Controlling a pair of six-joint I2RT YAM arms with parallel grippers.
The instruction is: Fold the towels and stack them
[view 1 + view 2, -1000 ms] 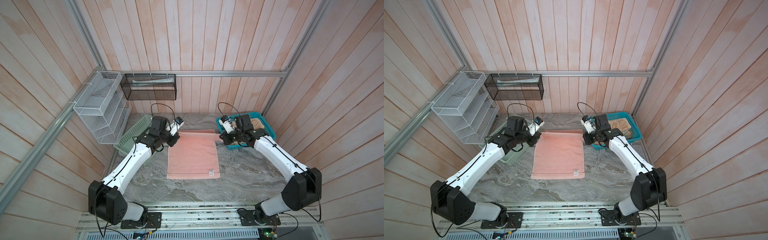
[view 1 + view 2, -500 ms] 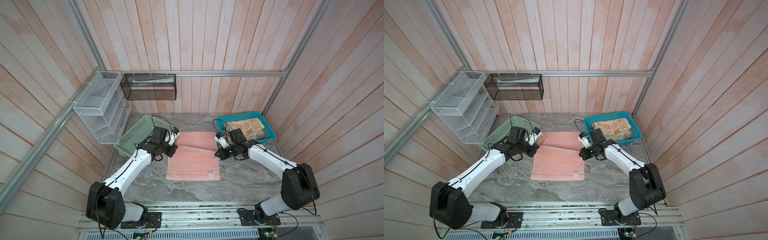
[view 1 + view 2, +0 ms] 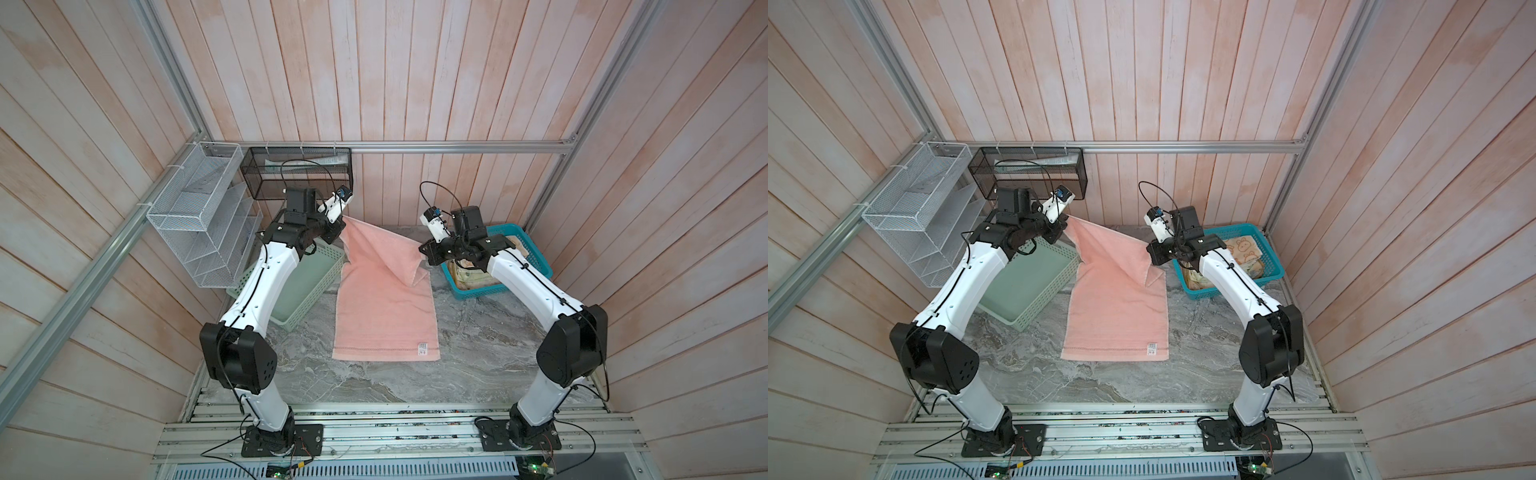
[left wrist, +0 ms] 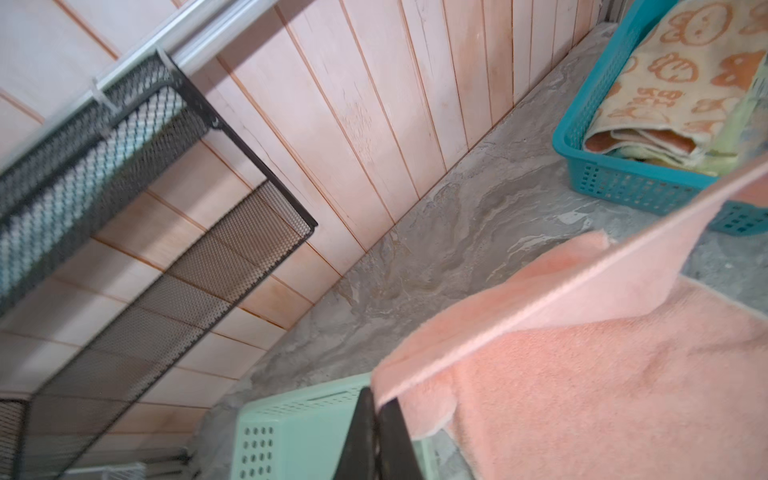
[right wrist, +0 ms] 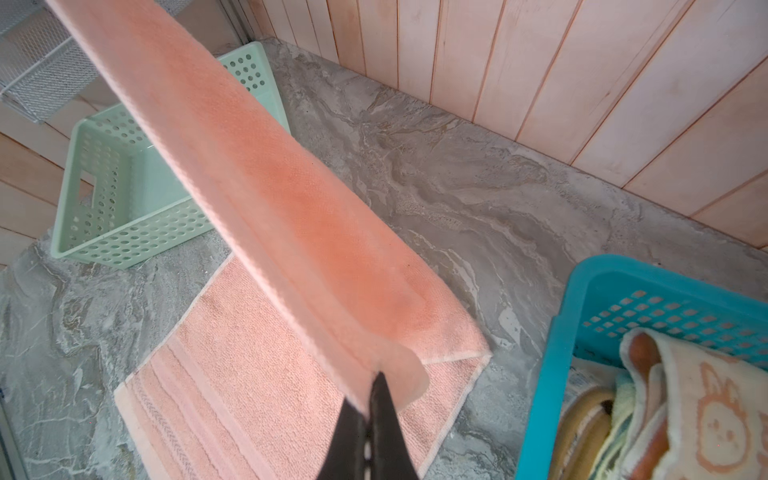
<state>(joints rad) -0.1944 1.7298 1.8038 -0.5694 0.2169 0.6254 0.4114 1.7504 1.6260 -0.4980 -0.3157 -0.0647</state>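
**While the far edge of the pink towel [image 3: 386,307] hung in the air, its fold was not finished**

Although four towels had to be folded and stacked, none looked done. Left fingers [image 4: 361,440] were clenched on one far corner of the pink towel and right fingers [image 5: 388,428] on the other, each pair pinching only cloth. Its near half, with the small label, lay flat on the bench [image 3: 478,332] between the two baskets. Its far half rose off the stone. The left corner was held higher than the right, so the raised edge slanted and a loose flap sagged below the right corner. By my reading this was the start of the first fold. The far edge had yet to be brought over to the near edge and laid down, and any further folding and the stacking lay beyond that.

On the left of the towel, the mint basket [image 3: 1038,303] held nothing that the top views or the right wrist view showed. On the right, the teal basket [image 5: 544,374] held the rest. A bunny towel [image 3: 1244,249] lay on top, folded in layers. A pale yellow-green cloth [image 4: 748,116] and a brown-edged one [image 5: 590,419] were bundled under it. I could not count for certain how many lay beneath. So one towel was in hand and unfolded, the others sat in the teal basket, and no stack showed anywhere on the bench. Where the stack belonged the pictures did not say, though the mint basket seemed a likely place.
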